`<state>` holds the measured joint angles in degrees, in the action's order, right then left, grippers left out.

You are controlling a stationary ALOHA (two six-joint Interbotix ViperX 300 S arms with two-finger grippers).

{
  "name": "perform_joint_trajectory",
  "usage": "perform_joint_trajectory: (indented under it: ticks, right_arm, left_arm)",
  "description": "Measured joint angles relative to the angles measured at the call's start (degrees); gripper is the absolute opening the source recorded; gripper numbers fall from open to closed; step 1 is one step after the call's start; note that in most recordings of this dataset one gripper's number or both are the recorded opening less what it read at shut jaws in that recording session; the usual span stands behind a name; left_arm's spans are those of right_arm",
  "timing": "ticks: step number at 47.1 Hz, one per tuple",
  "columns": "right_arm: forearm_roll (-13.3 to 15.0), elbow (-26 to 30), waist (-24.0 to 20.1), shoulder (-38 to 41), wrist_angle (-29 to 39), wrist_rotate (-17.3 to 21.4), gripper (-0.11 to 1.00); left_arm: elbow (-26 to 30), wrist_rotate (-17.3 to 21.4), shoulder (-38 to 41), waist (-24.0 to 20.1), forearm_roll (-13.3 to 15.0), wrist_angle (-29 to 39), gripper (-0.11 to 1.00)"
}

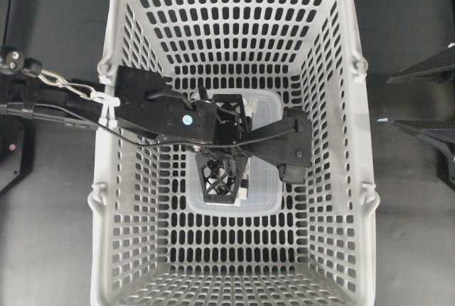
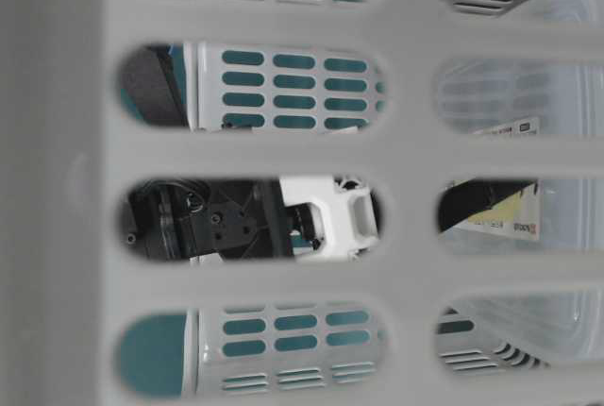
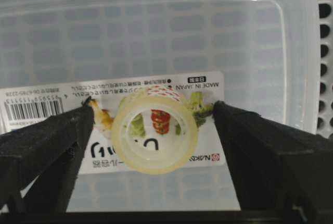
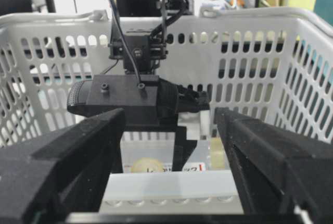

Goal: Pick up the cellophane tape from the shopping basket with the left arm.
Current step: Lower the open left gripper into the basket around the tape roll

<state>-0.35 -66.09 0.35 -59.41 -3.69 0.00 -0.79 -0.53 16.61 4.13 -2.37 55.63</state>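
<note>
Black left end effector [image 3: 154, 130], spread around cellophane tape [image 3: 154, 130], hides it from overhead.

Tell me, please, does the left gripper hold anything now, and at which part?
Nothing is held. The left gripper is open, with a finger on each side of the tape roll and not touching it.

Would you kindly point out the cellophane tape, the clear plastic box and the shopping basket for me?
cellophane tape [image 3: 154, 129]: left wrist view, lower part of its pale yellow ring.
clear plastic box [image 3: 171, 31]: left wrist view, bare lid above the label.
shopping basket [image 1: 359, 107]: overhead view, right rim.
</note>
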Motion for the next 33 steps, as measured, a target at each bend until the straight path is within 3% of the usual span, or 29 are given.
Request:
perform_joint_trajectory:
  ticks: [7,15,33]
  right_arm:
    - [0.09,0.0,0.0,0.0,0.0,0.09,0.69]
    - [0.0,-0.09,0.0,0.0,0.0,0.09,0.69]
    - [0.09,-0.09,0.0,0.0,0.0,0.0,0.69]
  left_arm:
    - [-0.62,0.18,0.0,0.09,0.0,0.09,0.8]
    - [-0.97,0.35,-0.26,0.26,0.0,0.0,0.5]
    - [1.05,0.53,-1.85,0.18,0.0,2.29,0.5]
